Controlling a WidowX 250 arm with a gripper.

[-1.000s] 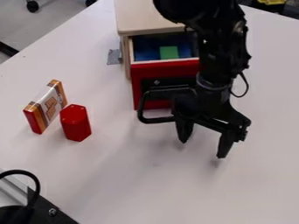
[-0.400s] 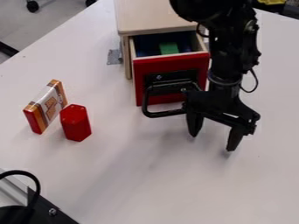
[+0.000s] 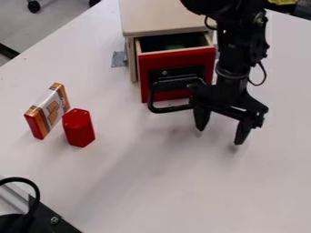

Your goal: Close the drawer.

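Note:
The gripper [image 3: 218,135] hangs low over the table just right of the drawer's handle, open, with nothing between its fingers. The red-fronted drawer [image 3: 176,60] stands partly out of the wooden cabinet [image 3: 163,18]. On its front, the black handle [image 3: 164,109] sticks out toward the camera, its right end against or very near the gripper's body. A green block [image 3: 175,45] shows dimly inside the drawer.
To the left on the white table [image 3: 182,191], a white-and-orange box [image 3: 50,109] stands beside a red hexagonal block [image 3: 79,128]. Black equipment with a cable [image 3: 37,193] occupies the lower left corner. Grey tape [image 3: 118,59] lies left of the cabinet.
The gripper has moved right and then up the view toward the cabinet. The drawer has slid further in, its opening narrower and the green block now mostly in shadow.

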